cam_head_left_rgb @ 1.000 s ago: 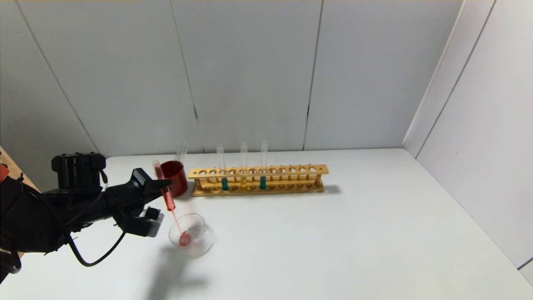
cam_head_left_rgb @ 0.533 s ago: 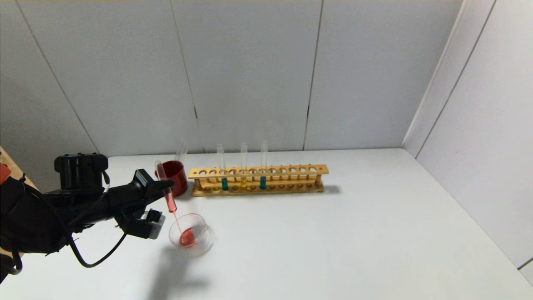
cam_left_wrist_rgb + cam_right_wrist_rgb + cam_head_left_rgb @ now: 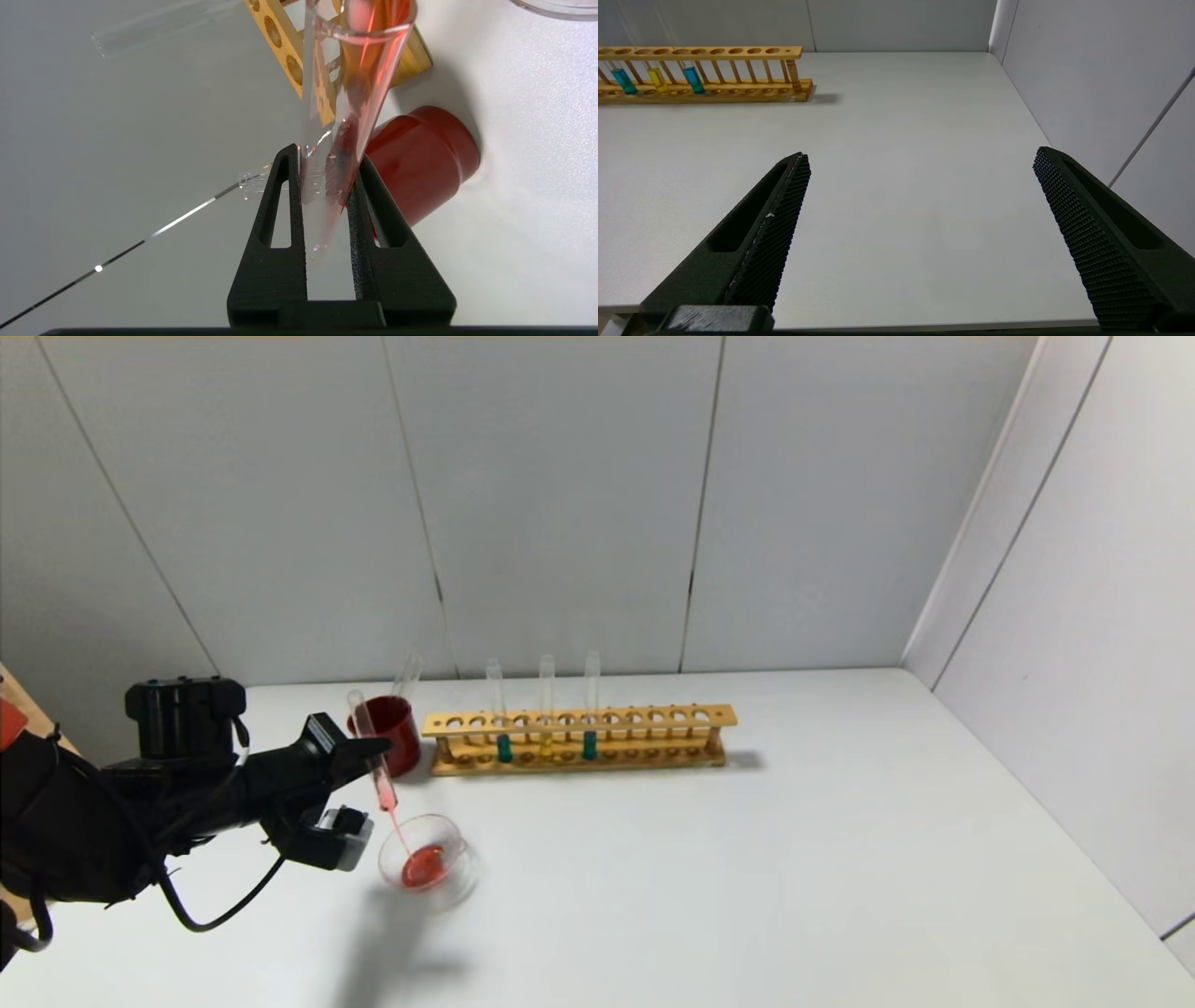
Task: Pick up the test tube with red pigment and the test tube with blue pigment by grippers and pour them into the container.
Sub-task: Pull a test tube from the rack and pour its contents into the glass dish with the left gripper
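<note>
Left gripper clamped on the test tube with red pigment, fingers pressed against the glass on both sides in the left wrist view. Tube tilted mouth-down, its closed end raised above the fingers. Thin red stream runs from the tube mouth into the container, which sits on the white table just below and slightly right of the left gripper. Red pool covers part of the container's bottom. Some red liquid is in the tube near its mouth.

Dark red cup stands just behind the left gripper, an empty clear tube leaning in it. Wooden rack is to the right of the cup, beyond the gripper. Three tubes stand upright in it: teal-green tube, yellow tube and the test tube with blue pigment, the last farthest from the left gripper.

Right gripper wide apart, holding nothing, hovering over bare table at the near edge, well away from the rack; seen only in its own wrist view.
</note>
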